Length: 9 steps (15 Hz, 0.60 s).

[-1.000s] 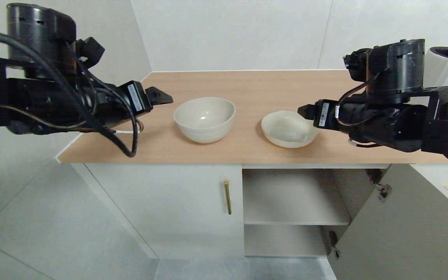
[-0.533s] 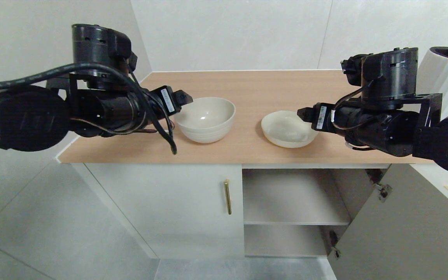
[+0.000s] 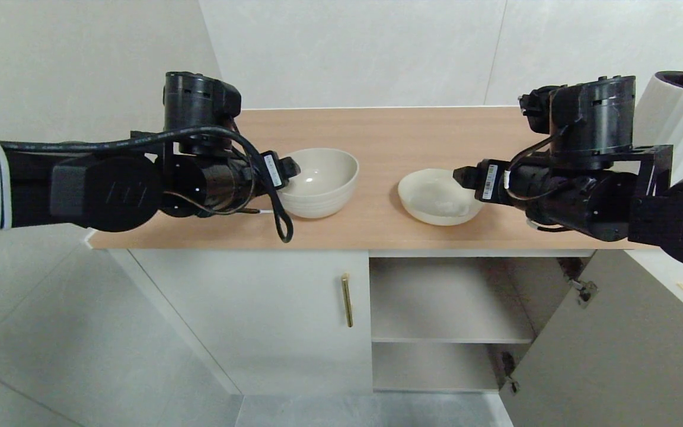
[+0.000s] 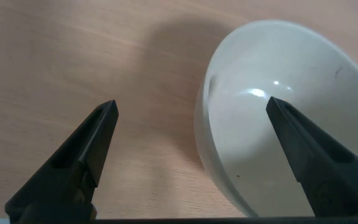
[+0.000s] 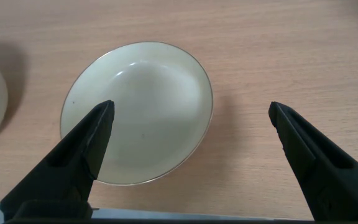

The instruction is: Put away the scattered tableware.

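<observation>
Sitting upright on the wooden counter (image 3: 389, 133), a deep bowl (image 3: 318, 184) and a shallow dish (image 3: 436, 198) are standing apart from each other, the bowl toward the robot's left and the dish toward its right, both near the front edge. The left gripper (image 3: 290, 168) is hovering at the bowl's left side, about level with its rim. In the left wrist view its fingers (image 4: 79, 162) are standing spread wide and released, one over bare wood and the other over the bowl's hollow, so that the near wall and rim of the bowl are lying between them; whether either finger is touching the bowl cannot be told. The right gripper (image 3: 462, 175) is hovering at the dish's right edge. In the right wrist view its fingers (image 5: 79, 155) are likewise standing wide apart and released, one over the dish's hollow and the other over bare wood outside the rim. Below the counter, a cupboard (image 3: 294, 320) is showing a closed left door with a brass handle (image 3: 346, 299), while its right door (image 3: 590, 356) is hanging open, exposing a shelf (image 3: 448, 296). A ribbed white vessel (image 3: 682, 112) is standing at the far right.
</observation>
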### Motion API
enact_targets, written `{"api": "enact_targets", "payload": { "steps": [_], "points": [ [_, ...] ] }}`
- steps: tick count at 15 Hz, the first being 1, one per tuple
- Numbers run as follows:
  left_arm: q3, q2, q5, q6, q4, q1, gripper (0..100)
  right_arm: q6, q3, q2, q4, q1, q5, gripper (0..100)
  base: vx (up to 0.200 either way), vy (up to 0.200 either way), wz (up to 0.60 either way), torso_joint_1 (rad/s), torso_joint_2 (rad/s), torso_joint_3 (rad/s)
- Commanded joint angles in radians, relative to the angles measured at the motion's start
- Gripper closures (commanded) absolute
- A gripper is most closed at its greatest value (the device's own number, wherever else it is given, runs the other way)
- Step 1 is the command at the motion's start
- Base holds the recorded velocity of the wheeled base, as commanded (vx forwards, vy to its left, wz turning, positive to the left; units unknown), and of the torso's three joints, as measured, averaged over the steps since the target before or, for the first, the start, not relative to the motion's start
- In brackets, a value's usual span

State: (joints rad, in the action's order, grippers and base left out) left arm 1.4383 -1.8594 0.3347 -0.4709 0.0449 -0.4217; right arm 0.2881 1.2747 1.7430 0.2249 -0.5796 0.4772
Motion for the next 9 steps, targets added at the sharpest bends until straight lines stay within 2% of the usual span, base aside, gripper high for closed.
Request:
{"api": "enact_targets", "payload": {
  "steps": [1, 6, 9],
  "points": [
    [-0.001, -0.003, 0.000, -0.002, 0.001, -0.002, 100, 0.000, 0.000, -0.003, 0.001, 0.000, 0.000, 0, 0.000, 0.000, 0.00, 0.000, 0.00, 0.000],
    [-0.013, 0.071, 0.000, -0.008, 0.006, -0.011, 100, 0.000, 0.000, -0.002, 0.001, 0.000, 0.000, 0, 0.000, 0.000, 0.00, 0.000, 0.00, 0.000],
    [-0.058, 0.138, -0.006, -0.005, 0.009, -0.019, 100, 0.000, 0.000, 0.000, 0.001, 0.000, 0.000, 0, 0.000, 0.000, 0.00, 0.000, 0.00, 0.000]
  ]
}}
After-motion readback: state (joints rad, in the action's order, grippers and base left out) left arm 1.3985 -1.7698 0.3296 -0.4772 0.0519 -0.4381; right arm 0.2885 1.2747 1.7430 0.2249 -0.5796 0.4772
